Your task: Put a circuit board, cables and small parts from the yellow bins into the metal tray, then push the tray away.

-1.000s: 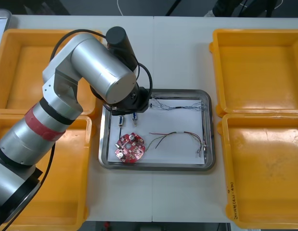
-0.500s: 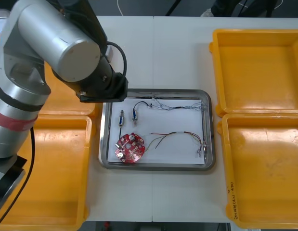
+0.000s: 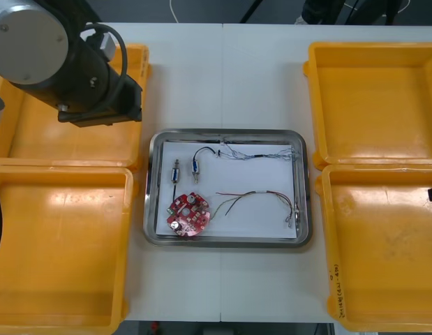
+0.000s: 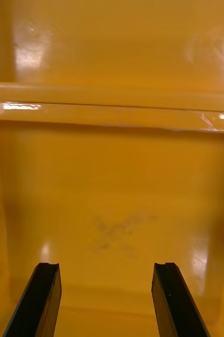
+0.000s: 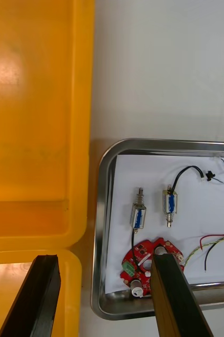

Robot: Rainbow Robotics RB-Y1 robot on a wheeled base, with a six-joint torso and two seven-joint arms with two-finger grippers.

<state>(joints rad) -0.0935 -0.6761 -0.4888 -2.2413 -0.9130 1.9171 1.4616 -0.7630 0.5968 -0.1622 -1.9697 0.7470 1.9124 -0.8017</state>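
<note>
The left tool (image 5: 105,258) hangs spread and empty at ten o'clock from the tray (image 3: 304,188), above the far left bin (image 3: 34,139). The tray sits on the worktop (image 3: 257,63) with a red circuit board (image 3: 188,215) at seven o'clock, two small metal parts (image 3: 176,171) at ten, a blue and white cable (image 3: 261,155) at one, a red and yellow cable (image 3: 259,193) at four. The right tool (image 4: 106,266), also spread and empty, hovers over a right bin (image 4: 117,200)

circuit board (image 5: 139,257) partly behind left tool (image 5: 105,261)
</note>
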